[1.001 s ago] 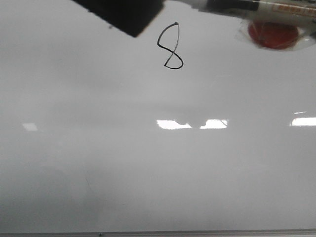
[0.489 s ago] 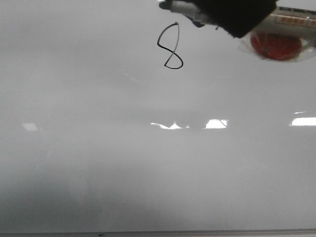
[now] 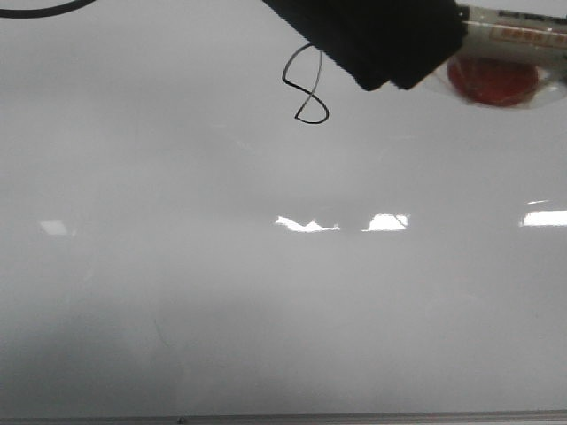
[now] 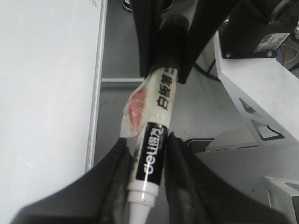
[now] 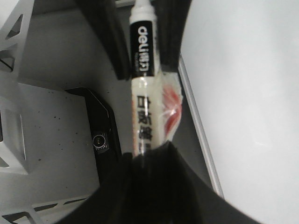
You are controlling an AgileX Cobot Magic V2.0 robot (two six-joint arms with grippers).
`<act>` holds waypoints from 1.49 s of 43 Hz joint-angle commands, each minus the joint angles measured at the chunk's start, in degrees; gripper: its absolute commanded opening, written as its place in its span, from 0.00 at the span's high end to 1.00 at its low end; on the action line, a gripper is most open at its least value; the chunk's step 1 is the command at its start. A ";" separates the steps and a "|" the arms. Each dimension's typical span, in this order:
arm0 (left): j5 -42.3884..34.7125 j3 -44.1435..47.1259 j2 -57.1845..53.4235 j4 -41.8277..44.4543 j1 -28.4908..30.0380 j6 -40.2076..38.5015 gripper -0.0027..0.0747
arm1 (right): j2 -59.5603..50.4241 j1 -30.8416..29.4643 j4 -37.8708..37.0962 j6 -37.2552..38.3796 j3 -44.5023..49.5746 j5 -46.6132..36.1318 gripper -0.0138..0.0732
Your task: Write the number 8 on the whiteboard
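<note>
The number 8 is drawn in thin black line high on the whiteboard; its top is hidden behind my left gripper, a black block at the upper edge. A white and black marker with a red taped patch sticks out to the right of it. In the left wrist view my left gripper is shut on the marker at its black band near the nib. In the right wrist view my right gripper is shut on the marker's rear end.
The whiteboard's thin grey bottom edge runs along the front. Beside the board the wrist views show grey tabletop, a white metal bracket and a black camera unit. The board's side edge lies close to the marker.
My left gripper has moved from the upper left across to the right, over the marker's tip end, and now covers the top of the 8. The marker has stayed in place.
</note>
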 commanded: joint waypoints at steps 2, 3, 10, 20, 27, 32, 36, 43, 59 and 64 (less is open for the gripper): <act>-1.66 -1.82 -1.67 -3.07 -0.45 -0.09 0.82 | -0.53 0.02 3.12 -0.62 -1.42 -1.53 0.63; -1.66 -1.82 -1.67 -3.07 -0.45 -0.21 0.83 | -0.53 0.02 3.12 -0.62 -1.42 -1.53 0.59; -1.39 -2.26 -1.67 -1.22 0.20 -3.86 0.83 | -0.53 0.02 1.77 0.62 -1.95 -1.17 0.26; -0.46 -5.28 -4.44 17.29 3.40 -24.91 0.83 | -2.73 0.02 -14.27 18.93 -4.43 -1.50 0.21; 1.48 -5.12 -10.05 32.14 8.50 -42.15 0.83 | -3.19 0.02 -20.29 25.46 -4.43 -1.33 0.21; 2.19 -2.97 -15.42 39.64 14.45 -48.74 0.83 | -3.19 0.02 -20.30 25.46 -4.43 -1.45 0.21; -0.07 1.01 -19.50 43.26 20.36 -52.54 0.83 | -3.19 0.02 -20.30 25.46 -4.43 -1.62 0.21; -14.37 10.84 -25.46 43.74 34.03 -57.74 0.83 | -3.19 0.02 -20.30 25.46 -4.43 -3.24 0.21; -44.02 28.60 -21.51 34.74 47.67 -62.19 0.83 | -3.19 0.02 -20.30 25.46 -4.43 -5.87 0.21; -45.97 29.19 -17.80 34.74 47.67 -62.19 0.83 | -3.19 0.02 -20.30 25.46 -4.43 -6.40 0.21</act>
